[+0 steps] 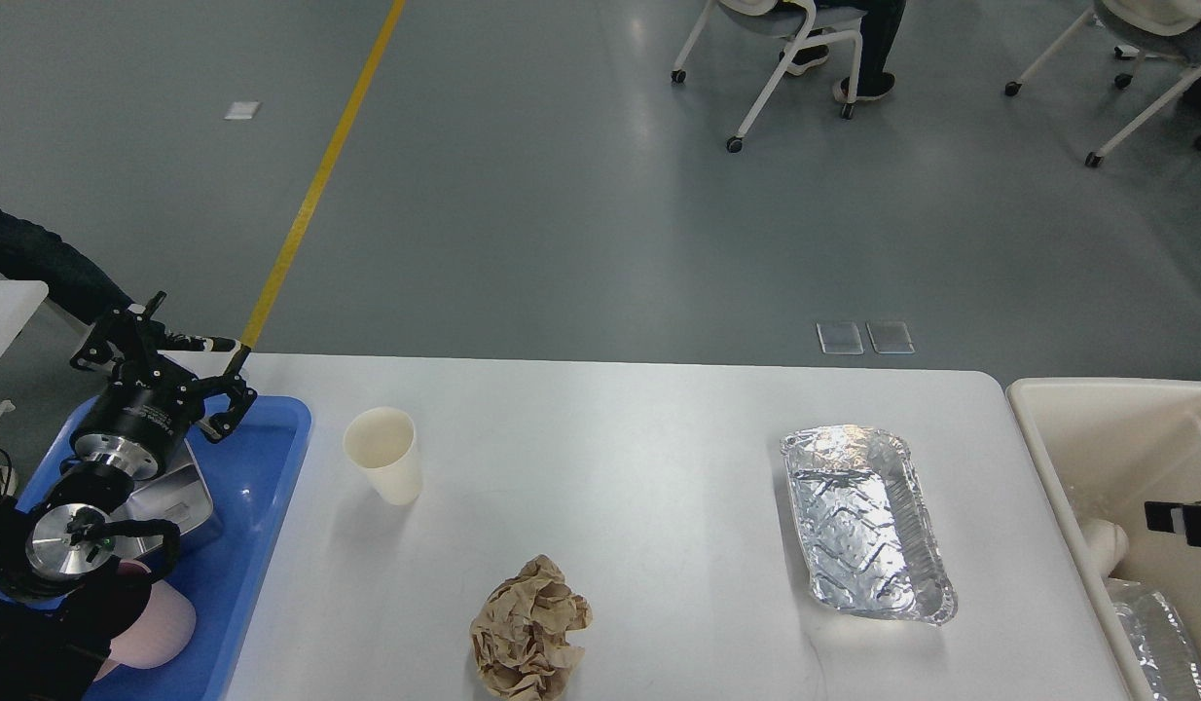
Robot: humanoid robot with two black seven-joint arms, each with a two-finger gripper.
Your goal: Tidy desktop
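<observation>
The white desktop [639, 428] holds an upright cream paper cup [383, 455] at the left, a crumpled brown paper ball [527, 631] at the front middle and an empty foil tray [865, 524] at the right. My left gripper [198, 331] is open and empty. It hovers over the far corner of the blue tray [260, 506], left of the cup and apart from it. Of my right gripper [1184, 519] only a dark tip shows at the right edge, over the cream bin [1058, 458]. Its fingers cannot be told apart.
The blue tray holds a metal box [172, 497] and a pink cup [158, 633] lying on its side, partly hidden by my left arm. The cream bin holds a white object [1105, 545] and another foil tray [1155, 633]. Chairs stand on the floor beyond the table.
</observation>
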